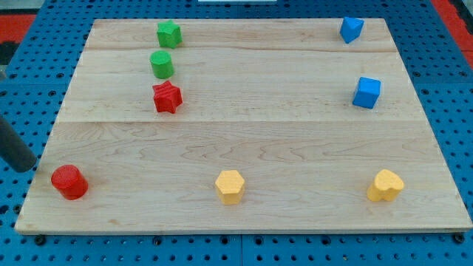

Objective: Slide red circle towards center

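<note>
The red circle [69, 182] sits near the bottom left corner of the wooden board [244, 140]. My dark rod comes in from the view's left edge; my tip [30, 168] rests at the board's left edge, just left of and slightly above the red circle, with a small gap between them. A red star [168, 97] lies in the upper left part of the board.
A green star [168, 34] and a green circle [162, 64] lie above the red star. A blue block [351, 29] and a blue cube [366, 92] are at the right. A yellow hexagon [230, 186] and a yellow heart [386, 185] lie along the bottom.
</note>
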{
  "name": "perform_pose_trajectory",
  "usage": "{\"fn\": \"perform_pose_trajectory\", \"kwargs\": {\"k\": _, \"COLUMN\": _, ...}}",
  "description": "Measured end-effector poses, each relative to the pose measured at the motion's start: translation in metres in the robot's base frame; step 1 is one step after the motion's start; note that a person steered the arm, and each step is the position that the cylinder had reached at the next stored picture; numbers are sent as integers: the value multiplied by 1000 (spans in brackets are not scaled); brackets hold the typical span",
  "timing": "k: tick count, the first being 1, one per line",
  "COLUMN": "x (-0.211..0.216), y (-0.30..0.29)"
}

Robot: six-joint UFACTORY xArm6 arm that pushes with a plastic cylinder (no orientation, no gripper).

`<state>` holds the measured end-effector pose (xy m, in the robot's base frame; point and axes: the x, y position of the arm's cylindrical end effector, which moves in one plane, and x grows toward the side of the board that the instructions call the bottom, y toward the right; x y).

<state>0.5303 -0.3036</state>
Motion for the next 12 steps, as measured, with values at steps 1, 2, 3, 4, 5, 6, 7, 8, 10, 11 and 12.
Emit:
{"fn": "perform_pose_trajectory", "kwargs": {"k": 1, "x": 3, "y": 0}}
{"fn": "perform_pose_trajectory", "kwargs": {"k": 2, "x": 35, "y": 0}}
{"fn": "perform_pose_trajectory", "kwargs": {"k": 3, "x": 36, "y": 0}}
{"fn": "perform_pose_trajectory", "kwargs": {"k": 4, "x": 36, "y": 20}}
{"fn": "perform_pose_trajectory", "kwargs": {"k": 5, "x": 36, "y": 73}}
{"fn": "perform_pose_trajectory", "kwargs": {"k": 6, "x": 36, "y": 130}}
{"fn": "perform_pose_trajectory", "kwargs": {"k": 7, "x": 38, "y": 146}}
{"fn": "perform_pose_trajectory", "kwargs": {"k": 8, "x": 46, "y": 152}}
{"fn": "perform_pose_trajectory", "kwargs": {"k": 10, "x": 42, "y": 142}}
{"fn": "perform_pose_trajectory", "kwargs": {"k": 11, "x": 21, "y": 142}}
{"fn": "perform_pose_trajectory", "kwargs": {"k": 12, "x": 0, "y": 144}}
